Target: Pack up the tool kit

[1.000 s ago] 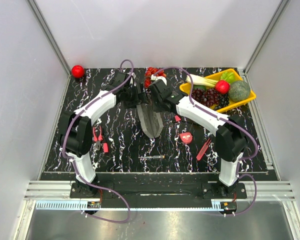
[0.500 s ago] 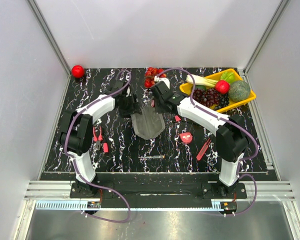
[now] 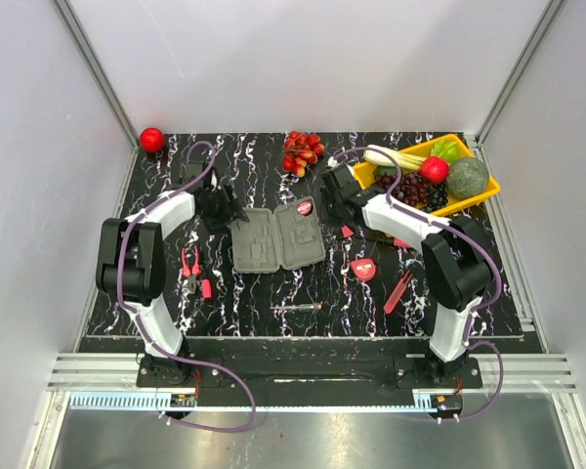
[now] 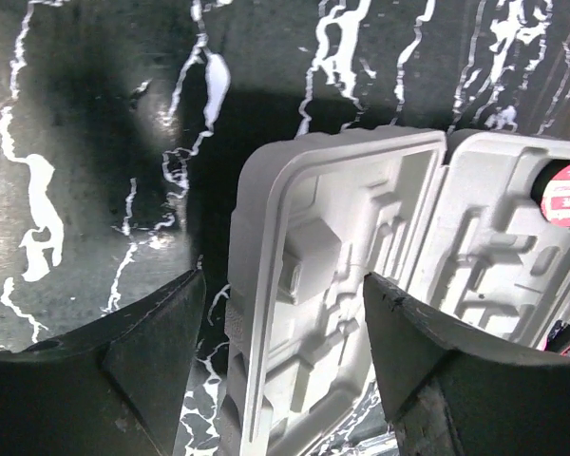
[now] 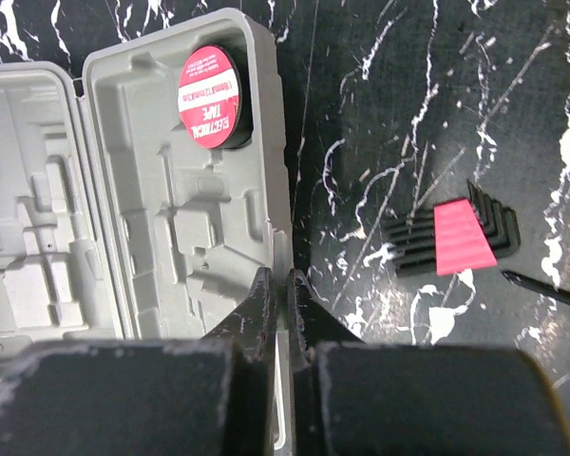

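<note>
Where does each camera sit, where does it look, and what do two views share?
Top external: above and behind the bases, looking down at the table; left arm and right arm show, the open tool kit between them.
Left wrist: on the left arm, looking down on the kit's left half; open left gripper frames it.
Right wrist: on the right arm, looking down on the kit's right half; shut right gripper shows.
Both wrist views share the red tape roll.
</note>
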Robot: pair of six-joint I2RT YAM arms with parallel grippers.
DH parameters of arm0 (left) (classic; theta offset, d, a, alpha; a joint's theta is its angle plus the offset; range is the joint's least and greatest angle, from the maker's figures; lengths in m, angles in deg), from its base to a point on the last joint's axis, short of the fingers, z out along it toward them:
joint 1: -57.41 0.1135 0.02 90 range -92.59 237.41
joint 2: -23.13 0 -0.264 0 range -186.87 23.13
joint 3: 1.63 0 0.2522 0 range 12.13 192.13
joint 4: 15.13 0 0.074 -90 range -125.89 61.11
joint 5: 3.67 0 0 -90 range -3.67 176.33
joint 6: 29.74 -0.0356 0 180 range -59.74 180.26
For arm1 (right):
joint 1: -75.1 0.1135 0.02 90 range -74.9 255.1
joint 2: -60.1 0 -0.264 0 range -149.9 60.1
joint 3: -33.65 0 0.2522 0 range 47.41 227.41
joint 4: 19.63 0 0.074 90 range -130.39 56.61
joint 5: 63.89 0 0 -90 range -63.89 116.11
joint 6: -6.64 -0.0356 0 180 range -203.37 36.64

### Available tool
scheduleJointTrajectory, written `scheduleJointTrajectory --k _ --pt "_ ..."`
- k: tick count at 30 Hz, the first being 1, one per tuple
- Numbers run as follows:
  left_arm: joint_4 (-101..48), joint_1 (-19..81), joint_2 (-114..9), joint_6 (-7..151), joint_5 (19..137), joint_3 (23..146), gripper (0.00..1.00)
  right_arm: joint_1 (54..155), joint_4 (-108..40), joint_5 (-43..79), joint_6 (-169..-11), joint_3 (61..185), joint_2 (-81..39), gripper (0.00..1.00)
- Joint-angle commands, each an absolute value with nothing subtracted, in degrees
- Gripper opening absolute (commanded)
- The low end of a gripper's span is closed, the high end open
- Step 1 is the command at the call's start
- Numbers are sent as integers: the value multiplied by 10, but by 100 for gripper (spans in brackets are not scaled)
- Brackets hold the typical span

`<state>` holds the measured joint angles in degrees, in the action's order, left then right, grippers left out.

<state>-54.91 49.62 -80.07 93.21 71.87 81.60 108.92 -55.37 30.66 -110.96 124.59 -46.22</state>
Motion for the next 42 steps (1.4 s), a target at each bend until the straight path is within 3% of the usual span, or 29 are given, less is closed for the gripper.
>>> scheduleJointTrajectory --k 1,9,12,16,18,28,42 --pt "-529 511 -781 933 704 802 72 1085 -501 248 -1133 1244 -483 4" --pt "-583 526 -766 972 809 803 79 1069 -473 258 -1204 1194 -484 9" --pt "-584 525 -751 973 811 803 82 1069 -464 255 -1207 1179 -476 23" --pt "-587 525 -736 973 806 817 87 1068 -474 290 -1209 1174 -455 52" --pt "-594 525 -731 971 797 829 89 1067 -482 309 -1204 1175 -442 57" --pt "-602 524 -699 948 740 858 91 1045 -595 396 -1266 1196 -412 58" --pt "-597 521 -690 943 726 841 91 1009 -609 334 -1427 1203 -440 67"
